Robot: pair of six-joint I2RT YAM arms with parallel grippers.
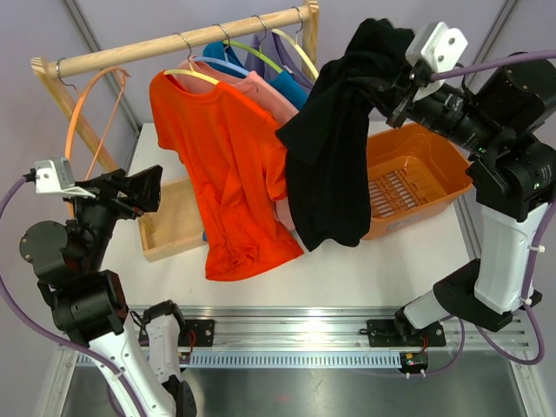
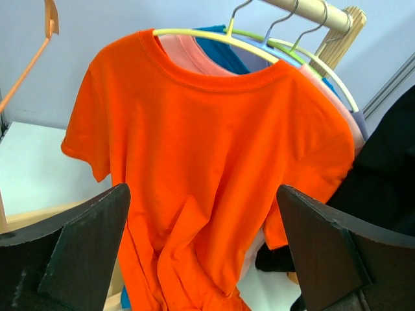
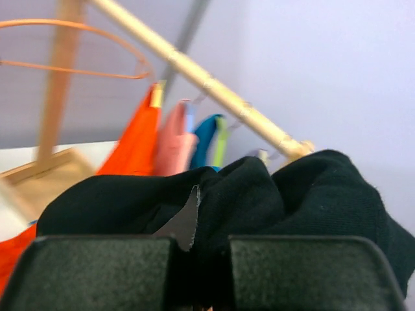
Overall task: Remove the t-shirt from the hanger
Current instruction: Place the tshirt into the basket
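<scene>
Holds the left gripper (image 1: 143, 189) spread wide and empty, facing the orange t-shirt (image 1: 226, 165) draped on a yellow hanger (image 2: 194, 33) just ahead of it. Clamps the right gripper (image 3: 201, 269) tight on a bunched fold of the black t-shirt (image 1: 334, 165), raised high, cloth drooping below the jaws with the orange basket (image 1: 417, 174) beneath and behind.
</scene>
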